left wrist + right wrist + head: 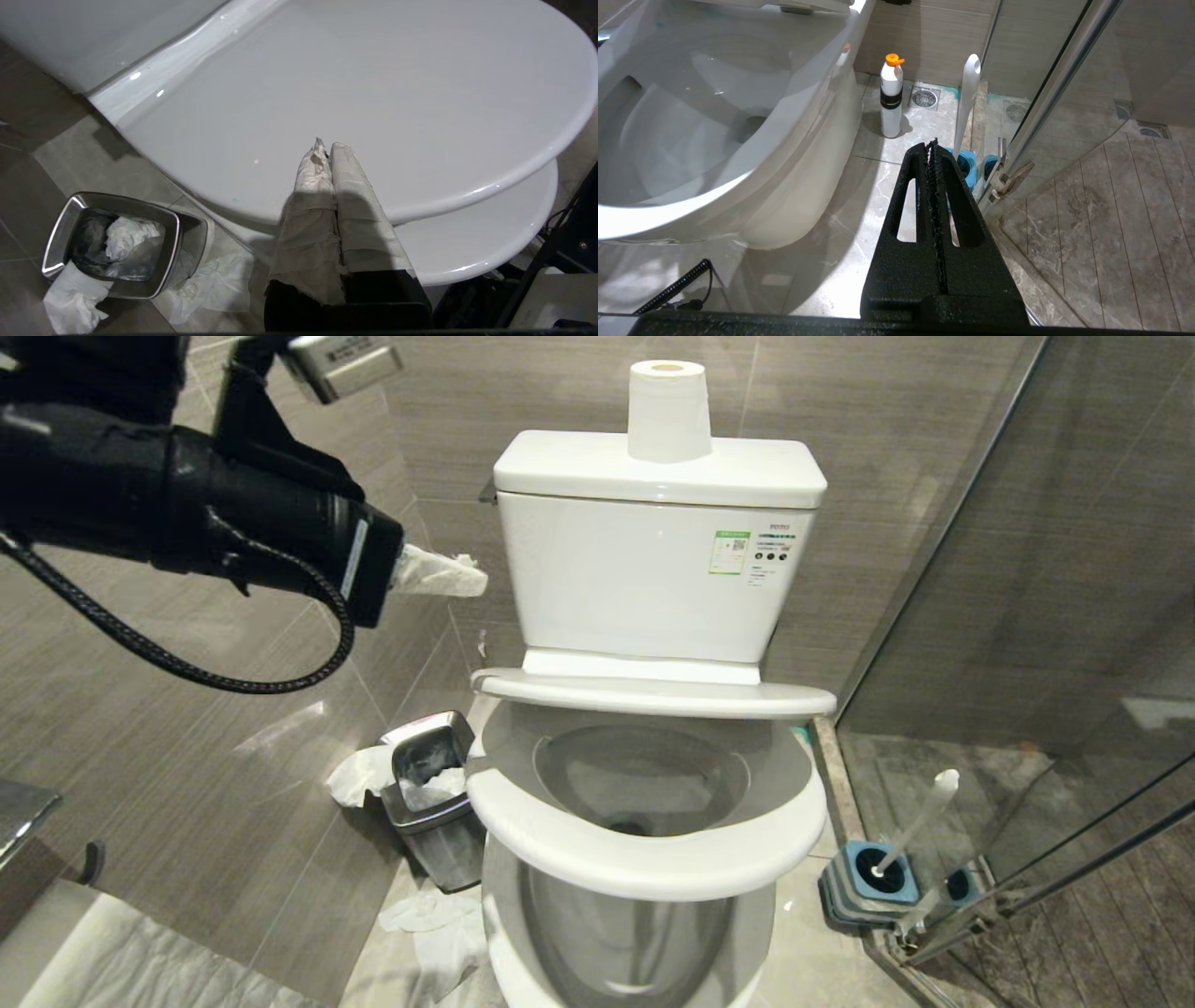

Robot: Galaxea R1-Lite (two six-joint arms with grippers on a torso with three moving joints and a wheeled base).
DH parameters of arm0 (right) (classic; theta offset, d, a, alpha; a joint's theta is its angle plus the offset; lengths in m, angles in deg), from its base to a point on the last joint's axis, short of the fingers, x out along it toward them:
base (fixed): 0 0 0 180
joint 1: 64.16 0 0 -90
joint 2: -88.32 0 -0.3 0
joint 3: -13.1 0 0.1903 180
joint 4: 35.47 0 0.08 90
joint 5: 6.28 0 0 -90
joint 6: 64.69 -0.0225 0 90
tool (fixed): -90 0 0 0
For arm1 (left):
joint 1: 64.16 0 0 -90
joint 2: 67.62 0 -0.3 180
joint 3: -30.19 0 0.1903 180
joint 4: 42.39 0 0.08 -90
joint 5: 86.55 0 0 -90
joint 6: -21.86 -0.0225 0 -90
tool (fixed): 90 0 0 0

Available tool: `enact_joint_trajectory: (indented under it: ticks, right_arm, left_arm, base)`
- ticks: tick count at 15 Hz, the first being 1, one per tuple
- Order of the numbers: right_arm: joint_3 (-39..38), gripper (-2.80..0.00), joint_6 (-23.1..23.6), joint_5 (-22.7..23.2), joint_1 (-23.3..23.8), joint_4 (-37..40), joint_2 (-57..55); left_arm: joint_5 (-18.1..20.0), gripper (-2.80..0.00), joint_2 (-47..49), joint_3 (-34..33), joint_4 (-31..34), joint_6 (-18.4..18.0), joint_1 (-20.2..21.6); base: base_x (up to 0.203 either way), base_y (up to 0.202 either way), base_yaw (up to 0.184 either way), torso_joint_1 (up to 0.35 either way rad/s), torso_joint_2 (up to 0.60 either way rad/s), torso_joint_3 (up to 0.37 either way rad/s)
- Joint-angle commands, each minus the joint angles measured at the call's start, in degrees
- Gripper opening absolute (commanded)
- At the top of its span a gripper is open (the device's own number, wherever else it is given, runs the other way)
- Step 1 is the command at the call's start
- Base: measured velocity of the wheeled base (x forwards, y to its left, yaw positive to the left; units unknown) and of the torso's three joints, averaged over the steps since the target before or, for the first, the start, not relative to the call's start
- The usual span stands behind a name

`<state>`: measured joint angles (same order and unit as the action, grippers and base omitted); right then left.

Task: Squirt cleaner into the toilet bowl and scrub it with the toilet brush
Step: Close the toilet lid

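The toilet bowl is sitting open with its seat half raised, the toilet brush standing in its holder right of it. The left gripper is hovering left of the tank, fingers pressed together (probably wrapped in paper for hygiene), while the right gripper, likewise pinched shut and empty, is hanging low beside the bowl.

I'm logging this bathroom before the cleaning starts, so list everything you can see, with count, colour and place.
toilet bowl: one, white, centre, seat half raised, lid higher
cistern: one, white, behind the bowl
toilet roll: one, white, on the cistern
waste bin: one, steel, left of the bowl, tissue inside
loose tissue: several pieces, white, on the floor by the bin
toilet brush: one, whitish handle, in its blue holder right of the bowl
bottle: one, white, orange cap, on the floor beside the bowl
left gripper: paper-wrapped, shut, raised above the seat
right gripper: black, shut, low near the brush
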<state>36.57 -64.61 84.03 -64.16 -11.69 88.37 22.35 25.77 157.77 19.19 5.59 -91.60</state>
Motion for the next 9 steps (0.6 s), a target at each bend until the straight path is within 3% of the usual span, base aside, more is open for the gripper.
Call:
enact_joint_trajectory:
  ticks: [1, 5, 9]
  right_arm:
    - [-0.01, -2.80, 0.01, 0.05, 0.00, 0.02, -0.05]
    - [-0.01, -2.80, 0.01, -0.03, 0.00, -0.05, -0.05]
    - [-0.01, -2.80, 0.01, 0.02, 0.00, 0.02, -0.05]
  left_arm:
    - [0.08, -2.80, 4.00, -0.04, 0.00, -0.10, -1.26]
    - [-0.01, -2.80, 6.53, -0.37, -2.04, -0.26, -2.92]
    - [-0.35, -2.80, 6.75, -6.39, -0.66, -0.43, -3.46]
  base:
    - [0.000, 0.000, 0.000, 0.000, 0.00, 0.000]
    - [0.000, 0.000, 0.000, 0.000, 0.00, 0.000]
    - [0.000, 0.000, 0.000, 0.000, 0.00, 0.000]
